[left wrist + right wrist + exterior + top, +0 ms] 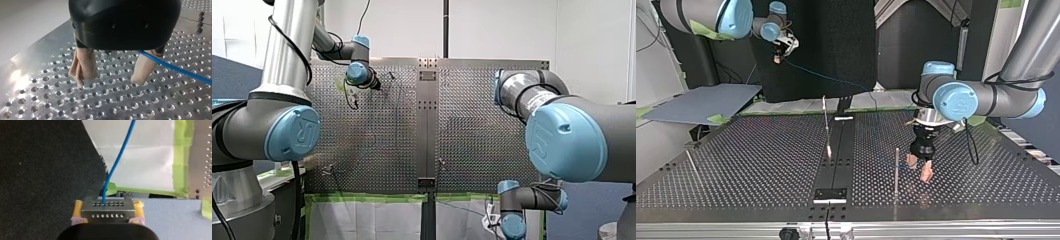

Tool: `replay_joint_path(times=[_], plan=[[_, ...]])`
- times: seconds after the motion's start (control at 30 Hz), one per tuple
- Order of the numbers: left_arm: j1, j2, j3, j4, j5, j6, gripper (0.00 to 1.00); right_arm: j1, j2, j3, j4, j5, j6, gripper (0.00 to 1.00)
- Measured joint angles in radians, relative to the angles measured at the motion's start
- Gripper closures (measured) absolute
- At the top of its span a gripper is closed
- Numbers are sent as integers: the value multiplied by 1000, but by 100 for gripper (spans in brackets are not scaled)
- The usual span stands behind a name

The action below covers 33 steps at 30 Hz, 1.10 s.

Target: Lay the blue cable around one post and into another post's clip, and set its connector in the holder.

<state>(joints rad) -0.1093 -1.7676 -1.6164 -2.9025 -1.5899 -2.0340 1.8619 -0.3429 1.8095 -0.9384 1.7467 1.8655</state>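
My left tool (919, 170) is down on the perforated tabletop (736, 150), at the right of the top view. Its two beige-padded fingers (83, 66) stand apart with nothing between the tips. In the left wrist view the tips sit on the holes or just above them; I cannot tell which. The blue cable (175, 68) comes out from under this tool's black body right beside one finger and runs off low over the tabletop. I cannot tell whether it touches that finger. Just left of the tool in the top view stands a thin upright post (896, 170). A second post (826, 125) stands further left and farther back, beside the dark middle strip (838, 150).

My right tool (108, 207) is well apart from all this, up in the air beyond the tabletop's far edge at the top view's left. Its pads are clamped on the metal connector (107, 213), one on each side. The cable leaves the connector's perforated face and stretches away toward the tabletop.
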Motion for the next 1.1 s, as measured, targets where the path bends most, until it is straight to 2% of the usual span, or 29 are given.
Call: replay_joint_path(times=[0.1, 0.27, 0.53, 0.67, 0.87, 1.1], plan=[[0, 0, 0, 0, 0, -2, 0, -14, -28, 28, -7, -14, -2, 39], [-2, 0, 0, 0, 1, -3, 0, -41, -80, 70, -49, -54, -12, 39], [-6, 0, 0, -1, 1, -3, 0, -63, -153, 82, -121, -107, -20, 39], [-7, 1, 0, -1, 2, -3, 0, -69, -184, 83, -146, -138, -24, 39], [-8, 0, 0, -1, 2, -3, 0, -71, -236, 83, -162, -188, -42, 39], [-8, 0, 0, 0, 2, -3, 0, -62, -308, 84, -167, -204, -66, 39]])
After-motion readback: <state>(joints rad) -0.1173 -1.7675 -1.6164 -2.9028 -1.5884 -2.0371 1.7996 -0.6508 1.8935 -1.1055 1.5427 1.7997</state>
